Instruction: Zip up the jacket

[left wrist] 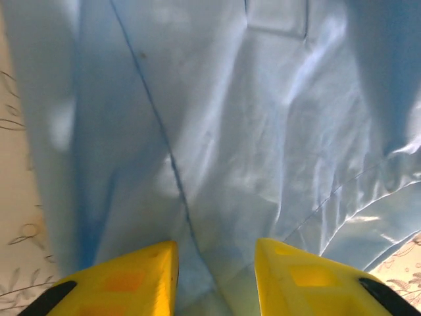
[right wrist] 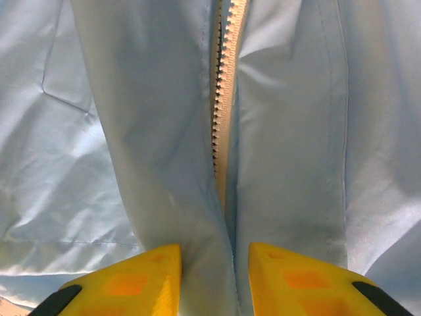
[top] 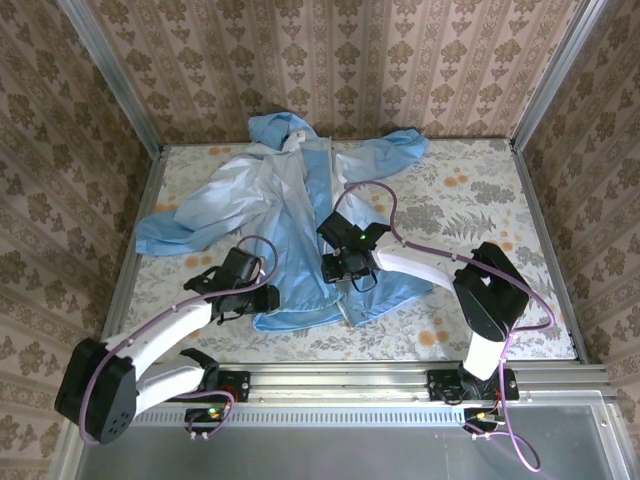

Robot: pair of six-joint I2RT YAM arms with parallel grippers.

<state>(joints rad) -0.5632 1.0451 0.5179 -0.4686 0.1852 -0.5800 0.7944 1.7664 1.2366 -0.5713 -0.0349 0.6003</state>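
My right gripper (right wrist: pixel 214 263) hangs low over the front of the jacket (top: pixel 290 200). Its yellow fingers (right wrist: pixel 131 283) stand partly apart, and a raised fold of light-blue cloth runs down into the gap. Whether they're biting on that fold yet, I can't tell. Just beyond the tips, the zipper teeth (right wrist: pixel 222 99) run away towards the far end, with the two front edges lying side by side and not meshed there. I can't make out the slider, so I judge it sits under my fingers or nearer the hem (top: pixel 310 318).

Over on the left, my left gripper (left wrist: pixel 216 263) hovers above the near left part of the jacket, jaws partly spread and plain cloth below them. A stitched seam (left wrist: pixel 158 125) slants away from it.

The jacket itself lies spread on the flowered table (top: pixel 480 200), with its hood (top: pixel 275 128) far and its hem near.

How to do this well, as I see it:
- Pin the hem first with the left so the cloth can't ride up.
- Get a true grip on the pull with the right, not just on loose fabric.
- Draw straight along the teeth towards the hood.
- Keep the thin cloth taut, since a slack fold could get dragged into the slider and jam it.
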